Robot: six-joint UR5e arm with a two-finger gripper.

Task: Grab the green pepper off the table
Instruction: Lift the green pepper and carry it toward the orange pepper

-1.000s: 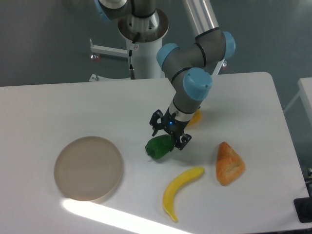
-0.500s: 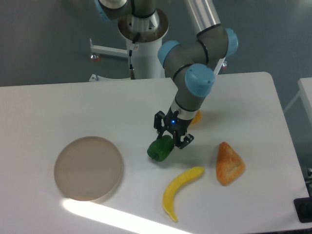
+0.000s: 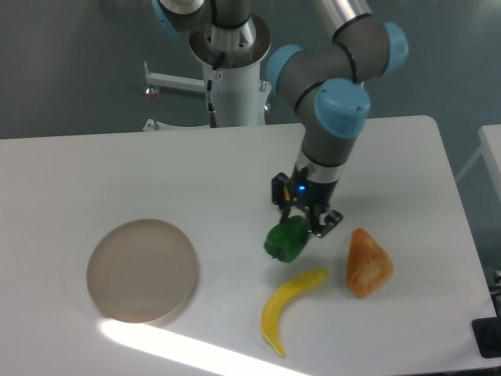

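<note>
Pincer [image 3: 302, 225] clamped on the green pepper [image 3: 286, 240], held right of the bench [image 3: 70, 180] centre, toward the near edge. Lifted clear of the bench; pepper's top hidden behind the fingers. Banana [image 3: 287, 307], orange piece [image 3: 368, 262] and plate [image 3: 142, 269] nearby.

I've got a white table [image 3: 94, 168] with rounded corners filling most of my view, with a bright streak of light across its near edge. On it, to the left, lies a round beige plate [image 3: 142, 269]; toward the right lie a curved yellow banana [image 3: 288, 307] and, just beside it further right, an orange wedge-shaped piece [image 3: 368, 262]. The plate sits well apart from both.
</note>
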